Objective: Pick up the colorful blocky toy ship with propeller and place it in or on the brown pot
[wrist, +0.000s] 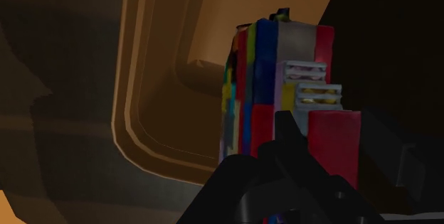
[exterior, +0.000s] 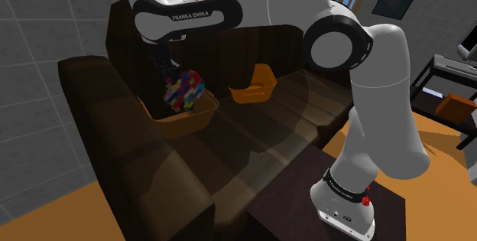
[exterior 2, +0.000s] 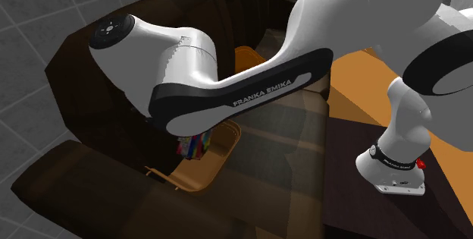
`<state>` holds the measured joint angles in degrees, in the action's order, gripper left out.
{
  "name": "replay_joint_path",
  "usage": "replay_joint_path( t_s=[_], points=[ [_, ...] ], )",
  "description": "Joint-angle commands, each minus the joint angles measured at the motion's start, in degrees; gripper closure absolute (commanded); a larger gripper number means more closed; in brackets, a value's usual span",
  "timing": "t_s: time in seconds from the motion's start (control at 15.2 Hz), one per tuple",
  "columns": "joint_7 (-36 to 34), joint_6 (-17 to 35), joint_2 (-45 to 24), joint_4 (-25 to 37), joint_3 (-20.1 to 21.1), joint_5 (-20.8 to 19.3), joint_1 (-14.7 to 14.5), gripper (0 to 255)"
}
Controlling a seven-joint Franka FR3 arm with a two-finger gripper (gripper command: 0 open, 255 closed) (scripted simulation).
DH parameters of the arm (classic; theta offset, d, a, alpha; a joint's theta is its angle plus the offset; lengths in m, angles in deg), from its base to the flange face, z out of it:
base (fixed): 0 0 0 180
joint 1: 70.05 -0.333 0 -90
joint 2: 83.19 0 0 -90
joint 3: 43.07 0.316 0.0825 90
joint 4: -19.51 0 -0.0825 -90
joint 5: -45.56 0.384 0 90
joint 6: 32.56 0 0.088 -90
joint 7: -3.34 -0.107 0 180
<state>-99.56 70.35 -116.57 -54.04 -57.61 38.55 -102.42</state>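
toy ship [exterior: 184, 90] hangs clasped in the claw [wrist: 302, 162], just above the brown pot [exterior: 205, 115] on the sofa [exterior: 92, 132]. pickup looks done imo; left: lower it into pot & let go.

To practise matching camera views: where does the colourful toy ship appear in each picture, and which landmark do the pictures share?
Shoulder view: the toy ship is left of centre, under the forearm, just above the nearer brown pot.
Second exterior view: the toy ship is in the lower middle, peeking out beneath the forearm, over the pot.
Wrist view: the toy ship is close up, with the pot's inner wall behind it.
Shared landmark: the brown pot.
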Motion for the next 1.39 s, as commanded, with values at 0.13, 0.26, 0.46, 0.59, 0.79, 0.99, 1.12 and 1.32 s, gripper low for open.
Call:
replay_joint_path(
  t_s=[0.13, 0.26, 0.46, 0.59, 0.79, 0.99, 1.12, 1.32],
  points=[
    [0.02, 0.10, -0.06, -0.01, -0.08, -0.07, 0.08, 255],
    [0.04, 0.01, -0.19, 0.20, -0.07, -0.05, 0.11, 0],
    [0.09, -0.01, -0.38, 0.43, -0.07, -0.01, 0.17, 0],
    [0.07, -1.82, -0.07, 1.90, 0.04, -0.08, 0.01, 0],
    [0.38, -7.53, -0.77, 8.25, 0.17, 0.13, -0.21, 0],
    [0.38, -7.53, -0.76, 8.25, 0.16, 0.13, -0.21, 0],
    [0.38, -7.53, -0.77, 8.25, 0.16, 0.13, -0.21, 0],
    [0.38, -7.52, -0.76, 8.24, 0.16, 0.13, -0.21, 0]
  ],
)
